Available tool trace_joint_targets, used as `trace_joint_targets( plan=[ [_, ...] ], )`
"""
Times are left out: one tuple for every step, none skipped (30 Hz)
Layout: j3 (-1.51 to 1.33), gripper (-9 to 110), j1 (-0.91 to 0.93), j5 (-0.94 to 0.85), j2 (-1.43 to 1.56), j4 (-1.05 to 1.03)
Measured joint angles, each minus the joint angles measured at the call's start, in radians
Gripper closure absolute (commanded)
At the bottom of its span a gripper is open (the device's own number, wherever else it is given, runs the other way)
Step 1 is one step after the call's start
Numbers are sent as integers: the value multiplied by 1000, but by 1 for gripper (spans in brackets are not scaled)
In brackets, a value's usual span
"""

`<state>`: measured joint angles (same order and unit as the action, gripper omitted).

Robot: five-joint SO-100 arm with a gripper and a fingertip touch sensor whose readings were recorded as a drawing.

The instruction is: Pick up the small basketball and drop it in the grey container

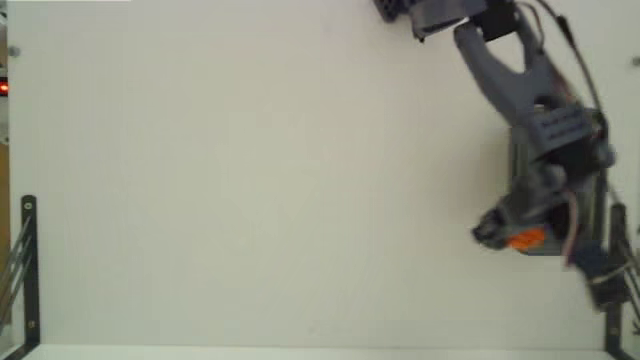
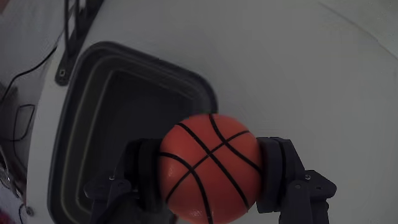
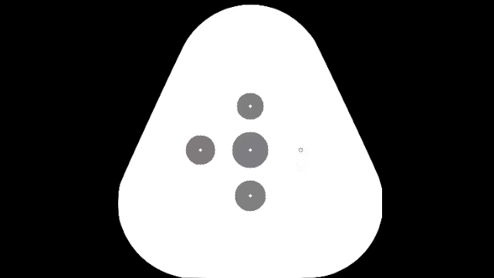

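In the wrist view my gripper (image 2: 210,177) is shut on the small basketball (image 2: 210,167), an orange ball with black seams, with a dark finger (image 2: 277,174) pressed against each side. The ball hangs above the right rim of the grey container (image 2: 155,62), a dark rounded tub that fills the left half of that view. Its inside looks empty. In the fixed view the arm reaches down the right side, and only a sliver of the orange ball (image 1: 526,238) shows at the gripper (image 1: 512,237). There the arm hides most of the container.
The white table (image 1: 250,180) stretches wide to the left in the fixed view. Black metal brackets stand at its left edge (image 1: 28,270) and right edge (image 1: 616,285). Thin cables (image 2: 18,118) lie beyond the tub in the wrist view.
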<state>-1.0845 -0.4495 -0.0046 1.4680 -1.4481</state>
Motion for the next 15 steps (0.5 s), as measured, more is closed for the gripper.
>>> trace_joint_targets(
  plan=[
    [-3, 21, -12, 2, 6, -3],
    [-5, 21, -21, 0, 12, -2],
    [-6, 21, -34, 0, 14, 0],
    [-15, 21, -48, 2, 21, -2],
    [-20, 21, -63, 2, 28, 5],
    [-21, 21, -78, 2, 32, 8],
    [-23, 21, -89, 0, 34, 8],
    [-32, 21, -97, 0, 40, 9],
    [-37, 21, -104, 0, 44, 9],
    [-37, 21, -117, 0, 44, 11],
    [-37, 21, -123, 2, 44, 11],
    [-37, 21, -135, 2, 46, 11],
    [-48, 21, -143, 2, 48, 12],
    [-52, 21, -153, 2, 48, 12],
    [-54, 21, -160, 0, 46, 14]
  ],
)
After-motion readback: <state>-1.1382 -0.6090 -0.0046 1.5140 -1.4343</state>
